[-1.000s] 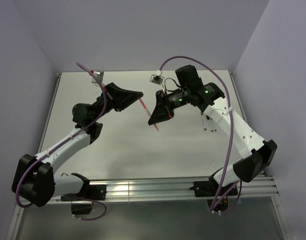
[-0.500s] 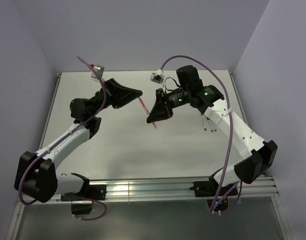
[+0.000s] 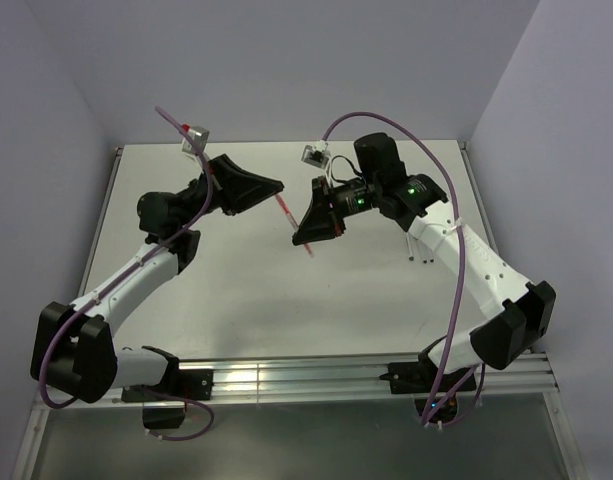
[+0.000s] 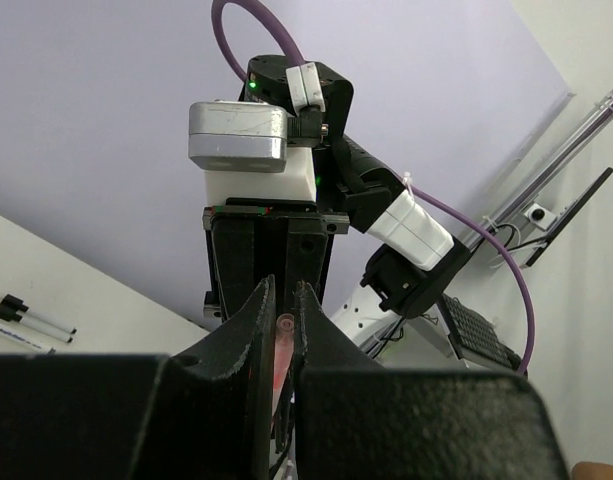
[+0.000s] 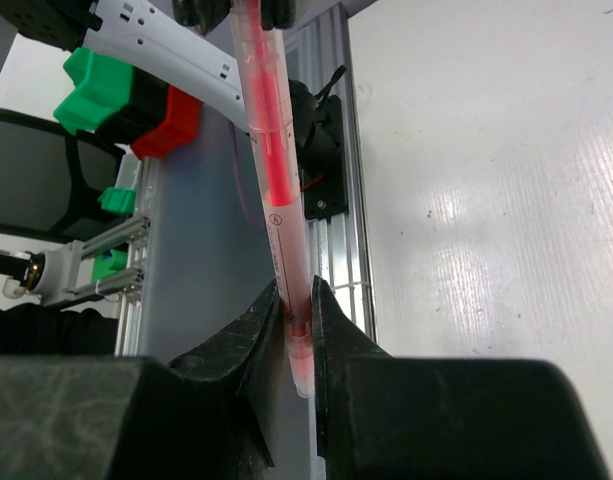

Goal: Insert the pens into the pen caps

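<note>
The red-pink pen (image 3: pixel 285 212) hangs above the table's middle, slanting between both grippers. My right gripper (image 3: pixel 298 240) is shut on its lower part, and in the right wrist view the jaws (image 5: pixel 294 290) pinch the barrel (image 5: pixel 276 190) with a short stub below them. My left gripper (image 3: pixel 279 188) is shut on the upper end. Between its jaws (image 4: pixel 283 290) I see a pale clear pen cap (image 4: pixel 283 325) end-on, pink showing behind it. How far the pen sits in the cap is hidden. Three whitish pens (image 3: pixel 419 245) with dark tips lie on the table at the right.
The same three whitish pens (image 4: pixel 21 320) appear at the left in the left wrist view. An aluminium rail (image 3: pixel 316 375) runs along the near edge between the arm bases. Walls close the table (image 3: pixel 236 290) at the back and both sides.
Both grippers and the red-pink pen have drifted slightly left and toward the back. Both grips are unchanged.
</note>
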Robot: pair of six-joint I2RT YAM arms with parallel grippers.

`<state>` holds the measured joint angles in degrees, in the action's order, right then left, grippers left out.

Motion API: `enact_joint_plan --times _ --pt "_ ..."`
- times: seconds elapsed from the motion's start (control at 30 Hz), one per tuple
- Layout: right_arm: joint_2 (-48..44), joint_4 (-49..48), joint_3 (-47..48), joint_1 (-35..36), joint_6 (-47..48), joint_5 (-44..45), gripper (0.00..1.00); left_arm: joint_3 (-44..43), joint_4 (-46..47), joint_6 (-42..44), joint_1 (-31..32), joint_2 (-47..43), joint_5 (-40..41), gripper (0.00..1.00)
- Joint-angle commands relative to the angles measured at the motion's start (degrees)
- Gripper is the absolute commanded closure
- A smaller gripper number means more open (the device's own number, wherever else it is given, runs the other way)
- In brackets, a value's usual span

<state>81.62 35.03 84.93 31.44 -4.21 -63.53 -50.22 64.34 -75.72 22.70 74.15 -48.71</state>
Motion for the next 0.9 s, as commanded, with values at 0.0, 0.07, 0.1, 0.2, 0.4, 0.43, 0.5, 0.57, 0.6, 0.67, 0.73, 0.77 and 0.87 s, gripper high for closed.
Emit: enact_joint_plan --times 0.0,0.07,0.1,0.2,0.4,0.43,0.5,0.57,0.6,0.67,0.73,0.77,0.87 --pt "-0.85 -12.00 0.59 -3.14 -2.21 6.57 1.00 -1.29 1.58 -1.36 1.91 -0.41 -14.31 1.00" --pt "-0.85 -12.00 0.59 -3.14 -2.21 6.57 1.00 -1.38 1.49 -1.18 2.00 -0.24 -14.22 1.00" --pt "-0.85 -12.00 0.94 -3.23 -2.30 6.57 1.00 -1.38 1.49 -1.09 1.91 -0.15 -14.31 0.99" --pt "-0.42 -12.00 1.73 -3.14 -2.73 6.57 1.00 -1.46 0.09 -0.39 2.00 -0.15 -14.05 0.71" --pt "0.46 -12.09 1.83 -3.14 -3.61 6.66 1.00 -2.87 -2.81 2.07 1.56 -0.41 -12.99 0.50" --pt "0.38 -12.09 1.56 -3.14 -3.61 6.84 1.00 -3.65 -3.25 2.51 1.30 -0.15 -12.82 0.48" --pt "0.12 -12.09 0.77 -3.32 -3.70 7.10 1.00 -4.45 -5.35 3.99 -0.02 -0.15 -12.03 0.38" --pt "-0.50 -12.09 -0.11 -3.67 -3.88 7.10 1.00 -5.59 -8.77 6.36 -1.86 -0.32 -10.63 0.26" --pt "-0.76 -12.09 -0.20 -4.10 -3.88 7.19 1.00 -6.12 -13.92 10.29 -2.56 -0.32 -10.18 0.17" --pt "-1.73 -12.09 -0.55 -4.63 -4.05 7.19 1.00 -7.35 -19.40 14.36 -4.58 -0.41 -9.13 0.13" --pt "-2.87 -12.00 -0.81 -5.51 -4.14 7.01 1.00 -8.58 -27.92 21.91 -5.73 -0.24 -7.90 0.12" --pt "-3.22 -12.00 -1.34 -5.86 -4.49 6.93 1.00 -8.93 -30.30 24.11 -6.95 -0.06 -7.46 0.11" --pt "-4.54 -11.82 -3.18 -7.97 -4.84 7.71 1.00 -10.51 -40.48 32.11 -9.42 0.56 -5.44 0.10"
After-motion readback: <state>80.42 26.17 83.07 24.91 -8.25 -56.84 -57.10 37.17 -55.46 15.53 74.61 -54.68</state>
